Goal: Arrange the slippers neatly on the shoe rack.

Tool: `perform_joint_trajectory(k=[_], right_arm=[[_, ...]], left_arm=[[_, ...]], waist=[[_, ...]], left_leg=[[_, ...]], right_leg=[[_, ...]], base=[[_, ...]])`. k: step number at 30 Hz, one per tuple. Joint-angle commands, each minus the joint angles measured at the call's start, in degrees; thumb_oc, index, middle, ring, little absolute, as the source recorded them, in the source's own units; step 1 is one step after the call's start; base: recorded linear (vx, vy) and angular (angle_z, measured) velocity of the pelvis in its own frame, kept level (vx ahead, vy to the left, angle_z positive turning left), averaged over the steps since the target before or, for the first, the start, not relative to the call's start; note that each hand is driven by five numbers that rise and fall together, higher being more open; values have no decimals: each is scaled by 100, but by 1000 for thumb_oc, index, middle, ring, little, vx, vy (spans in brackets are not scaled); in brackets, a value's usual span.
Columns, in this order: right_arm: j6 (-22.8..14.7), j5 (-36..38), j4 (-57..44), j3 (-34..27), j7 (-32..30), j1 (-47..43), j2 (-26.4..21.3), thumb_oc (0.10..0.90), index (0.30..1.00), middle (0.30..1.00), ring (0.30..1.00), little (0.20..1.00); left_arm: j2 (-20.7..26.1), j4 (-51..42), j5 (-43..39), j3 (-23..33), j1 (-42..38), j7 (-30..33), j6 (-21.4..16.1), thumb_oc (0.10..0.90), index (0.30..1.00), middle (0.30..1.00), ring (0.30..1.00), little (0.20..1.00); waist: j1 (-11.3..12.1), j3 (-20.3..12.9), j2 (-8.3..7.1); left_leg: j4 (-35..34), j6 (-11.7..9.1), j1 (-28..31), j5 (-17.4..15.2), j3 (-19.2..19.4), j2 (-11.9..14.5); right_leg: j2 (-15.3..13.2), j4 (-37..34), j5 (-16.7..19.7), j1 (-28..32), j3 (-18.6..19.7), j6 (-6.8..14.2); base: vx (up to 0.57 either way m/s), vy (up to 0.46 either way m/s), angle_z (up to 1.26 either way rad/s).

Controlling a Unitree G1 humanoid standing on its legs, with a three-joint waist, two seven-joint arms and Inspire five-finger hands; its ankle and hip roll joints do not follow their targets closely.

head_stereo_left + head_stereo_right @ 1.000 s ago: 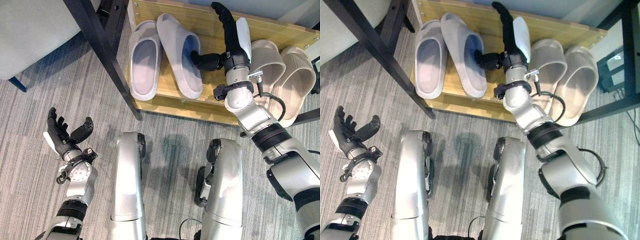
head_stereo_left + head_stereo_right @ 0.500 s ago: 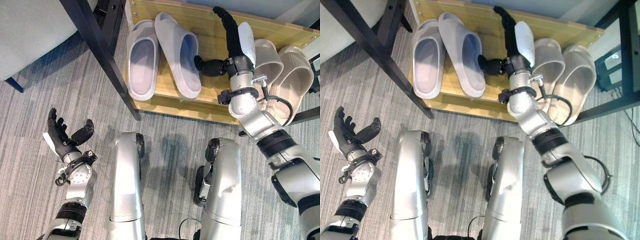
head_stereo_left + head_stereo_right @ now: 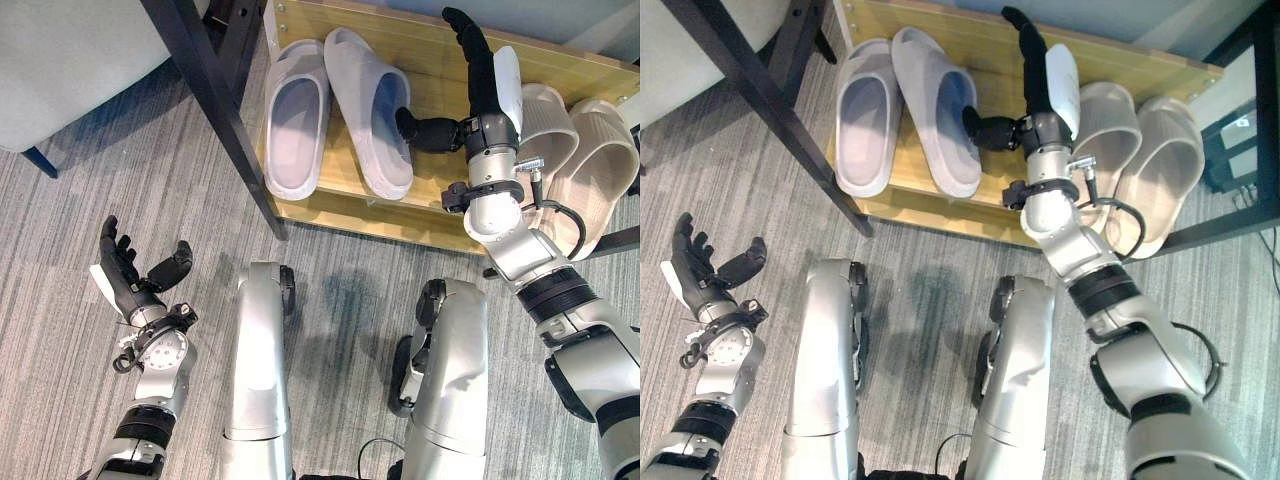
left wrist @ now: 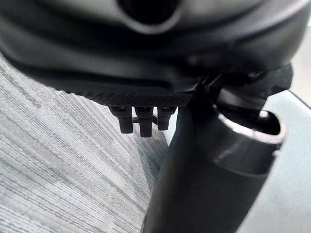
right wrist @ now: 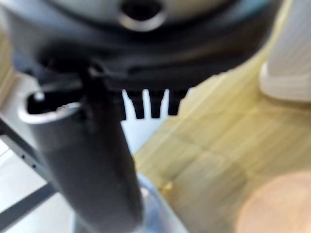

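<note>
Right hand (image 3: 478, 90) over wooden rack (image 3: 430, 50), fingers straight, thumb now at right grey slipper's opening, overlapping its edge; pair a little straighter, side by side. Beige slippers (image 3: 570, 150) partly hidden behind arm. Left hand (image 3: 130, 275) open, idle over carpet (image 3: 90, 200).
</note>
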Motion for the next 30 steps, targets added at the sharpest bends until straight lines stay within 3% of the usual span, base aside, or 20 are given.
perform_joint_trajectory(k=[1,6,12,30], right_arm=[[-644,202,-528,-469,-433,-999,-7,800,900,900,900,900],[-601,498,-188,-112,-192,-1268,52,800,900,900,900,900],[-437,365,-14,132,2,-1157,-24,800,900,900,900,900],[-389,22,-157,-266,58,-240,-469,800,900,900,900,900]], left_arm=[[169,-298,342,-58,-102,174,-482,800,900,900,900,900],[156,-247,281,-151,-115,129,-491,800,900,900,900,900],[127,-209,235,-162,-73,31,-473,800,900,900,900,900],[85,-191,331,1,57,-34,-433,800,900,900,900,900]], waist=[[289,-221,-94],[332,-221,-114],[341,-221,-150],[237,-221,-230]], left_leg=[[348,421,218,-624,30,-128],[364,413,218,-626,21,-135],[360,405,218,-632,21,-135],[374,403,218,-653,50,-149]], right_leg=[[-90,307,-48,-8,-40,-736],[-112,310,-35,9,-22,-731],[-126,292,-11,20,-6,-725],[-100,325,-2,-18,42,-742]], base=[[8,10,4],[0,0,0],[0,0,0],[0,0,0]])
